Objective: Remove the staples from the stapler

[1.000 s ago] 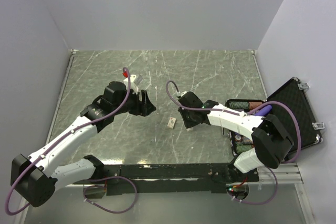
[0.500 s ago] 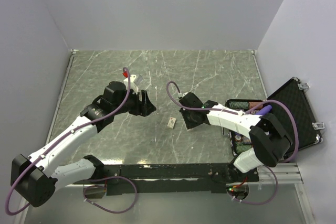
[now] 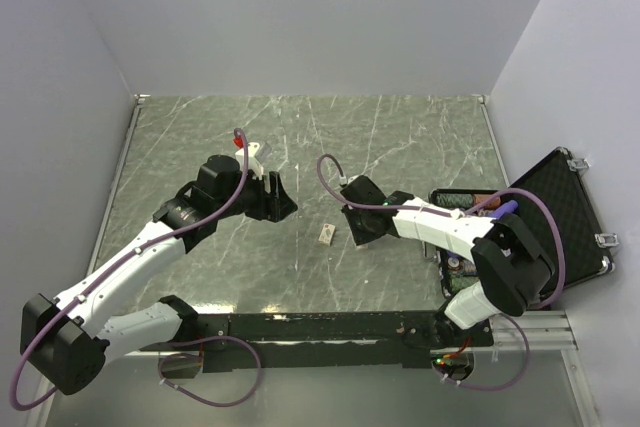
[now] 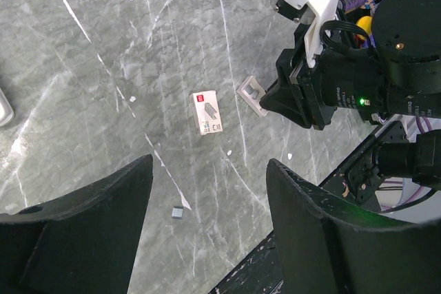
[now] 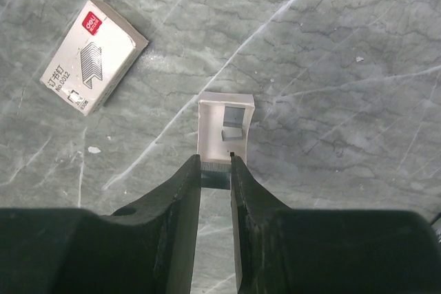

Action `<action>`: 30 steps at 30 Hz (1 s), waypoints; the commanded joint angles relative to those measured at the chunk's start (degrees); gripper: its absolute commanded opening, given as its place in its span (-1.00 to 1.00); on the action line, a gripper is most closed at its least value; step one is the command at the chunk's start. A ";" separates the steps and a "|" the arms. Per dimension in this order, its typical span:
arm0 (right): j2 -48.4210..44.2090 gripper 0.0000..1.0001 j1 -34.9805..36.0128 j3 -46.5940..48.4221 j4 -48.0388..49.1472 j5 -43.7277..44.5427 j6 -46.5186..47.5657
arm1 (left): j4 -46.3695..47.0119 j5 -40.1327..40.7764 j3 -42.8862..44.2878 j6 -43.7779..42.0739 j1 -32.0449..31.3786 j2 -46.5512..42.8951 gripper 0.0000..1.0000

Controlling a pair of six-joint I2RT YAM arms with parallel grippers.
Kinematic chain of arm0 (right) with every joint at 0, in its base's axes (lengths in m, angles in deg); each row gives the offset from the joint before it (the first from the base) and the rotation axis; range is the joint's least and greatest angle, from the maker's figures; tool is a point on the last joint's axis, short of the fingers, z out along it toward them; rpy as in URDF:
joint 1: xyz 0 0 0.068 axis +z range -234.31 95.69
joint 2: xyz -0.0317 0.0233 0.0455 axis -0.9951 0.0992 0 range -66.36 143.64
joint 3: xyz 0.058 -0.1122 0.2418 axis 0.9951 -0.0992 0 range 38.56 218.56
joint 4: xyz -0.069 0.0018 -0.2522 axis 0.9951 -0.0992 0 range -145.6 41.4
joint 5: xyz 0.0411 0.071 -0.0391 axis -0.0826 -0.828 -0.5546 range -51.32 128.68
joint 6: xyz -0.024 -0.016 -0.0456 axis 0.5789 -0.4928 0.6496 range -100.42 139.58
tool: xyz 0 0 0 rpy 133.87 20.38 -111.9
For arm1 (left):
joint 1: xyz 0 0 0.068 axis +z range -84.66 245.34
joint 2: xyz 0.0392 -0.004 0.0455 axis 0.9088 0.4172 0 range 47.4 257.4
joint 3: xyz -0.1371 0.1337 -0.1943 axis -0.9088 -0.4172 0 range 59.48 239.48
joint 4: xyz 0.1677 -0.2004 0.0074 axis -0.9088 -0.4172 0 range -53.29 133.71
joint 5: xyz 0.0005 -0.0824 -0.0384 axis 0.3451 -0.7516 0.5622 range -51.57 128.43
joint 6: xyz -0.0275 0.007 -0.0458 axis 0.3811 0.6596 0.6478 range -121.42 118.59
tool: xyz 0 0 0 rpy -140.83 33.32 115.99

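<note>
No blue stapler shows in any view. My right gripper (image 5: 216,170) is shut on a short strip of staples (image 5: 216,178), right at the near end of a small white open tray (image 5: 238,101) on the table. The tray holds two small staple pieces (image 5: 234,116). A white staple box (image 5: 93,56) lies up and left of it. In the top view the right gripper (image 3: 358,237) is just right of the box (image 3: 326,234). My left gripper (image 4: 210,170) is open and empty, held above the table, looking down on the box (image 4: 207,112) and the tray (image 4: 252,95).
A loose staple piece (image 4: 178,214) lies on the marble near the front edge. An open black case (image 3: 560,217) with assorted items sits on the table's right side. A pale grey-white bar (image 4: 3,109) shows at the left wrist view's left edge.
Almost nothing: the right arm's rear links have shifted slightly, and both grippers stay where they were.
</note>
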 commanded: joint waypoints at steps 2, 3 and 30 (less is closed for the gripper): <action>1.51 -0.50 -0.51 -0.01 1.09 0.94 -0.65 | 2.13 -0.65 -0.32 -0.33 0.34 -0.37 0.43; 1.43 -0.49 -0.51 -0.10 1.18 0.94 -0.74 | 2.13 -0.65 -0.41 -0.33 0.34 -0.38 0.43; -2.08 -0.19 -0.16 0.42 1.01 0.68 -1.09 | 2.22 -0.92 -0.32 -0.33 0.60 -0.38 0.44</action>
